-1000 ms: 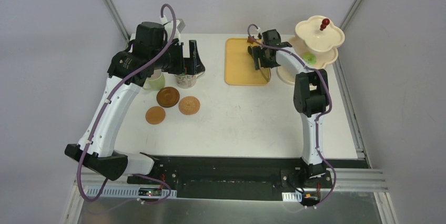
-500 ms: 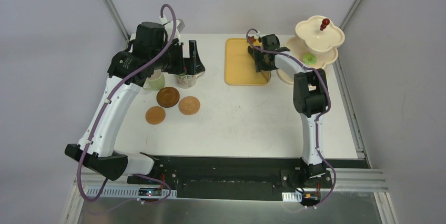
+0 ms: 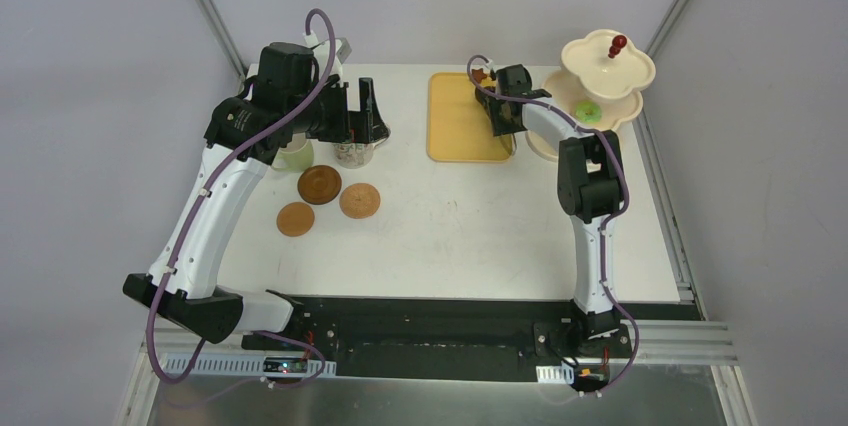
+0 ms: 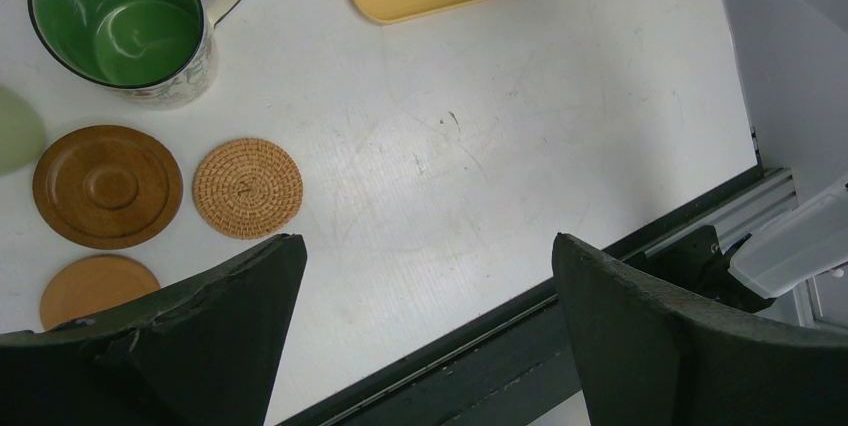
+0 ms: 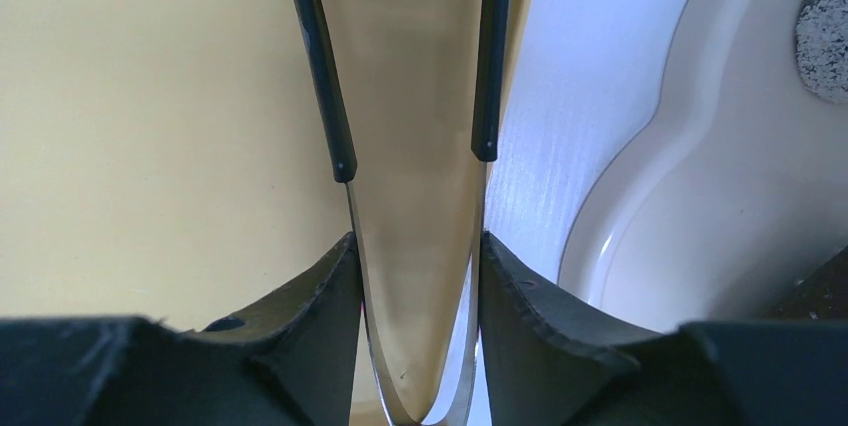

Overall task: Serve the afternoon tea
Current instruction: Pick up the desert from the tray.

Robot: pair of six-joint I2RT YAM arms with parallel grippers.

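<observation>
White table, left fingers wide above 3 coasters, right fingers tight around black tongs over yellow tray

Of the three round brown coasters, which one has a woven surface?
The woven coaster, in the top view the rightmost one. The dark wooden coaster and the small pale coaster are smooth.

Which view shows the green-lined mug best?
Left wrist: the green-lined mug shows nearly whole, with rim, green inside and handle. The top external view has it small, partly hidden by the left gripper. The right wrist view misses it.
</observation>
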